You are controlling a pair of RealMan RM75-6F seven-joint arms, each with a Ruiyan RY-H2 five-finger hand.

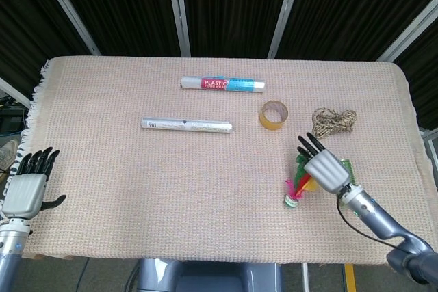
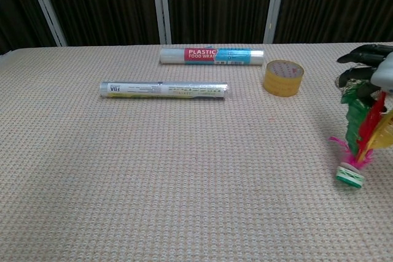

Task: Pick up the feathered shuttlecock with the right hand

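In the head view, your right robot hand [image 1: 323, 167] sits at the lower right of the frame, its dark fingers closed around the feathers of the feathered shuttlecock [image 1: 297, 189]. The green and white base hangs toward the woven beige cloth of the worktop [image 1: 137, 182]; you cannot tell here if it touches. Your left robot hand [image 1: 26, 186] is at the lower left edge, off the cloth, fingers spread and holding nothing. A wide bare stretch of cloth lies between both hands.

In the chest view, the shuttlecock [image 2: 358, 139] stands tilted at the right edge, with green, red, yellow and pink feathers. The round tape roll [image 2: 283, 77] is near it, up and left. Two long tubes, the plastic wrap roll [image 2: 212, 55] and the foil roll [image 2: 164, 89], lie at upper centre.
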